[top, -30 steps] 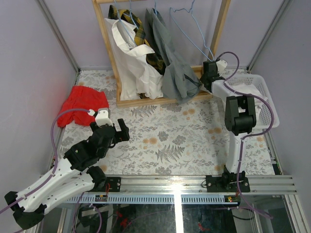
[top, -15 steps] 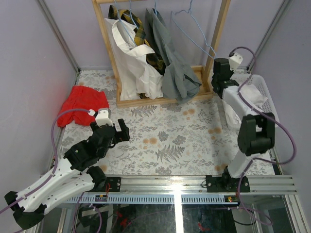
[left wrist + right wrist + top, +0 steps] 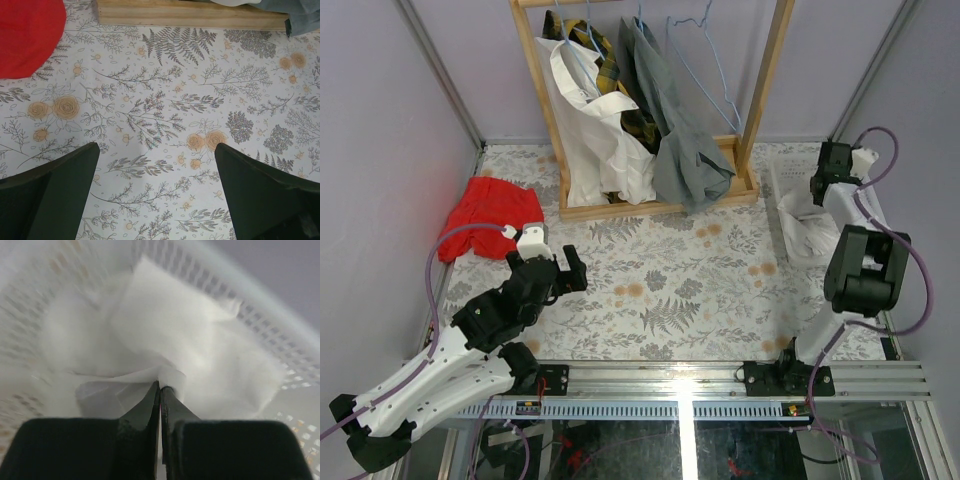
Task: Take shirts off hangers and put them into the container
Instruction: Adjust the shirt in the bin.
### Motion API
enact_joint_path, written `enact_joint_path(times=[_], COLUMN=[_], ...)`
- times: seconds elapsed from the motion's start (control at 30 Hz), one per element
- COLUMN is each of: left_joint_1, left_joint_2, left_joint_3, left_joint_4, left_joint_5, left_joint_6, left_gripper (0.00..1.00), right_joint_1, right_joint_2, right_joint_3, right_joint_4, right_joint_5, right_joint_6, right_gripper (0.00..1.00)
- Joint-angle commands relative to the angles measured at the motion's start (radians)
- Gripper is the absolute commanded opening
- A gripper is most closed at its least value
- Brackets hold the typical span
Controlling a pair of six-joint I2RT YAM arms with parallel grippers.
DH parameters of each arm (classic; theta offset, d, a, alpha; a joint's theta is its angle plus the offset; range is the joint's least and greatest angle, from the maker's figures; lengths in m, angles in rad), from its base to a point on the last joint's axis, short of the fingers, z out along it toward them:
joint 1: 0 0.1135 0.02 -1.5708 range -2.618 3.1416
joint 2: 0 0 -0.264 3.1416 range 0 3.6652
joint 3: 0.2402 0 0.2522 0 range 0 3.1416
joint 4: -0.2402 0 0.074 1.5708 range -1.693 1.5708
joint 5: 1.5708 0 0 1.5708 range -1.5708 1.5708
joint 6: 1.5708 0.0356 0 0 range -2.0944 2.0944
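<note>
My right gripper (image 3: pixel 828 180) hangs over the white mesh container (image 3: pixel 782 185) at the far right. In the right wrist view this gripper (image 3: pixel 160 384) is shut, with a fold of a white shirt (image 3: pixel 175 325) pinched at its tips above the container's inside. That shirt (image 3: pixel 810 225) lies in the container. On the rack hang another white shirt (image 3: pixel 590 120), a plaid one (image 3: pixel 610 70) and a grey one (image 3: pixel 680 130). An empty light-blue hanger (image 3: pixel 715 75) hangs to their right. My left gripper (image 3: pixel 565 280) (image 3: pixel 156 147) stands open well above the table.
The wooden rack (image 3: pixel 760 80) stands at the back with its base on the floral cloth. A red cloth (image 3: pixel 490 210) (image 3: pixel 25 35) lies at the left, near my left arm. Grey walls close in both sides.
My right arm has swung from beside the rack post to over the container, and its jaws have closed. The empty hanger has swung back. The left arm has not moved.
</note>
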Motion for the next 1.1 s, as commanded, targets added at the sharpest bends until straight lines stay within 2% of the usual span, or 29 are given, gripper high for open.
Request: enact_joint_path(times=[0.0, 0.1, 0.2, 0.3, 0.37, 0.47, 0.67, 0.83, 0.93, 1.07], left_joint_1=[0.008, 0.007, 0.007, 0.008, 0.008, 0.008, 0.008, 0.007, 0.007, 0.007], left_joint_2=[0.003, 0.003, 0.001, -0.001, -0.001, 0.004, 0.015, 0.018, 0.023, 0.024], left_joint_3=[-0.001, 0.000, 0.000, -0.002, -0.001, -0.001, -0.001, -0.001, 0.000, 0.000], left_joint_4=[0.054, 0.054, 0.054, 0.057, 0.057, 0.059, 0.059, 0.060, 0.062, 0.062], left_joint_5=[0.009, 0.012, 0.016, 0.024, 0.025, 0.028, 0.033, 0.037, 0.042, 0.041], left_joint_6=[0.018, 0.018, 0.019, 0.025, 0.024, 0.027, 0.028, 0.029, 0.031, 0.031], left_gripper=[1.00, 1.00, 1.00, 1.00, 1.00, 1.00, 1.00, 1.00, 1.00, 1.00], right_joint_1=[-0.018, -0.019, -0.019, -0.019, -0.019, -0.019, -0.019, -0.019, -0.019, -0.019], right_joint_2=[0.130, 0.119, -0.005, -0.108, -0.161, -0.224, -0.300, -0.265, -0.232, -0.189], right_joint_3=[0.079, 0.078, 0.045, 0.062, 0.064, 0.022, -0.156, -0.196, -0.179, -0.196], right_joint_4=[-0.209, -0.231, -0.176, -0.188, -0.203, -0.228, -0.222, -0.241, -0.251, -0.183], right_joint_5=[-0.249, -0.302, -0.304, -0.298, -0.322, -0.413, -0.698, -0.699, -0.636, -0.510], right_joint_6=[-0.013, -0.008, -0.002, -0.025, -0.030, -0.022, 0.040, 0.023, 0.007, 0.001], right_gripper=[0.02, 0.04, 0.20, 0.39, 0.44, 0.47, 0.47, 0.45, 0.37, 0.14])
